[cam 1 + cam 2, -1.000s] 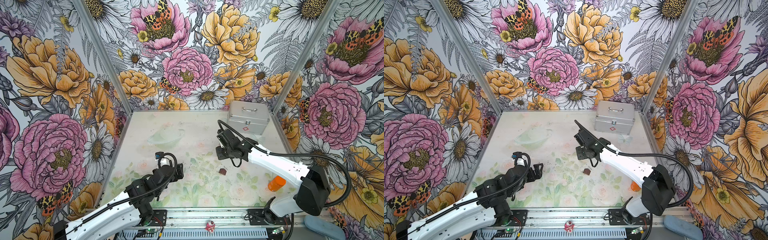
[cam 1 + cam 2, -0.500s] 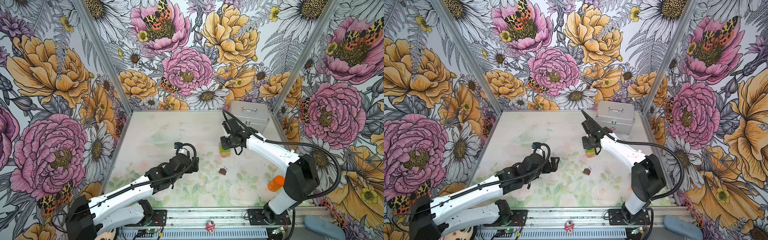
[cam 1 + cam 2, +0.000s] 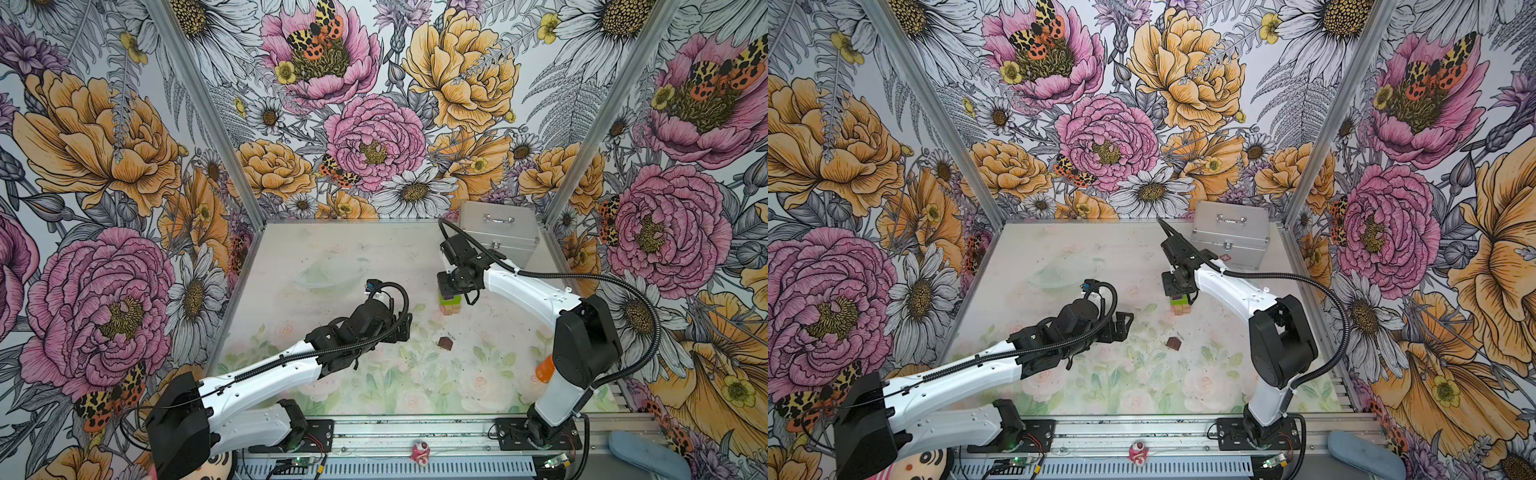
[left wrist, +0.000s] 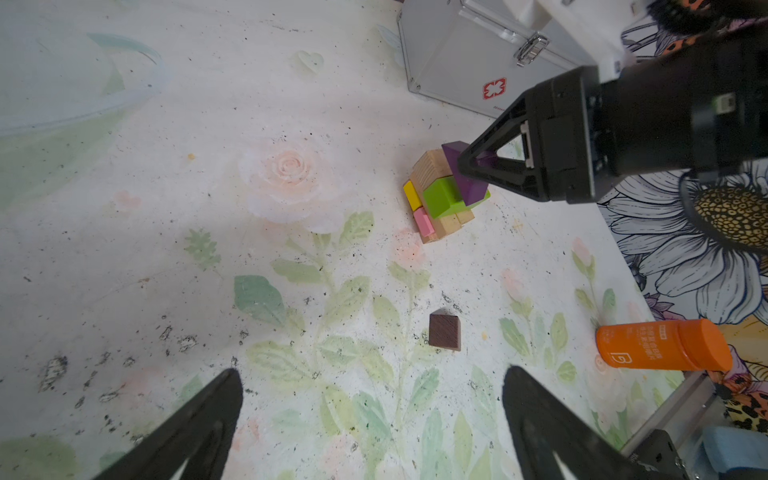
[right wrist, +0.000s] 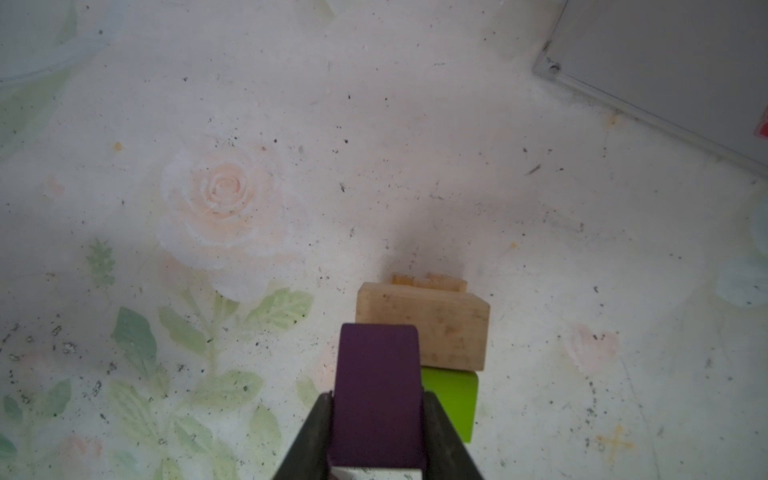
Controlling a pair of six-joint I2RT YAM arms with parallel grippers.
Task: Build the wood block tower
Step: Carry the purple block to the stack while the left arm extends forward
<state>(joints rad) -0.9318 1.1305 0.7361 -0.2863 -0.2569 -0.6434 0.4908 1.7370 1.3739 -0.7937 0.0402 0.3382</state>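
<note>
Wood block tower [image 4: 440, 199] stands near silver metal case [image 4: 478, 62], on pale floral-print tabletop [image 4: 166, 249] speckled with dark grit; flowered wallpaper walls [image 3: 374, 137] around. Crossed layers: tan, yellow, pink, lime-green bricks. Right gripper [image 5: 378, 415] clamps purple wooden brick [image 5: 378, 365] at tower top. Left gripper [image 4: 372, 374] spread wide, empty.

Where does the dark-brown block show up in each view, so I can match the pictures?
Top view: brown block lies alone, nearer the front edge than the tower.
Top view: brown block in front of the tower.
Left wrist: brown block between the open left pincer and the tower.
Right wrist: not in it.
Shared landmark: silver case, in all four views.
</note>
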